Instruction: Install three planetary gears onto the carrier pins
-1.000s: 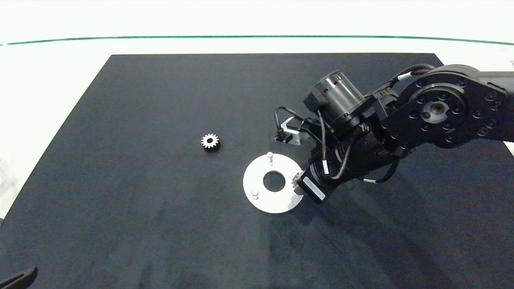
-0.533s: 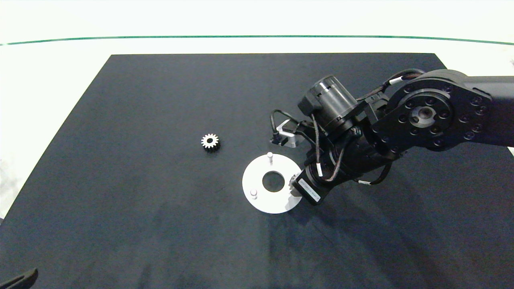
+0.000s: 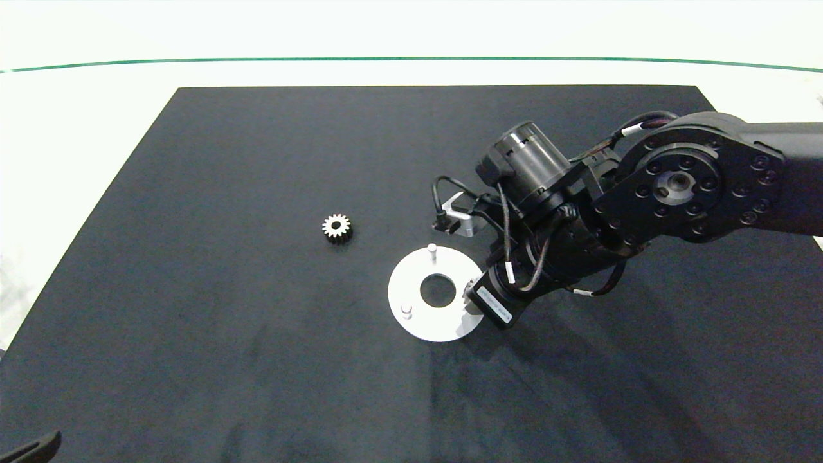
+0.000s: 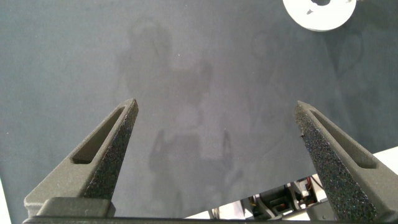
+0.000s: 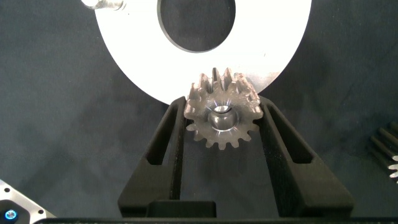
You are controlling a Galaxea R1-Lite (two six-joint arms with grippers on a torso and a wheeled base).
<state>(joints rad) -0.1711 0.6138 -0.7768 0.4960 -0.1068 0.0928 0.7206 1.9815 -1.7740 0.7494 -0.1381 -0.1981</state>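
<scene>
Right gripper (image 5: 222, 121): clenched on a gear (image 5: 222, 116), one finger pressed to each side of it, at the right edge of the white disc (image 3: 411, 318).
Held gear: lies flat, its teeth over the disc rim; a pin end shows in its bore.
Free pins: two stand bare, one at the far side (image 3: 432, 249), one at the near left (image 3: 406, 310).
Loose gear (image 3: 337, 227): on the black mat (image 3: 225, 321), well left of the disc.
Third gear (image 5: 388, 149): partly visible to one side of the right gripper.
Left gripper (image 4: 214, 146): spread wide, holding nothing, over bare mat at the near left corner.
</scene>
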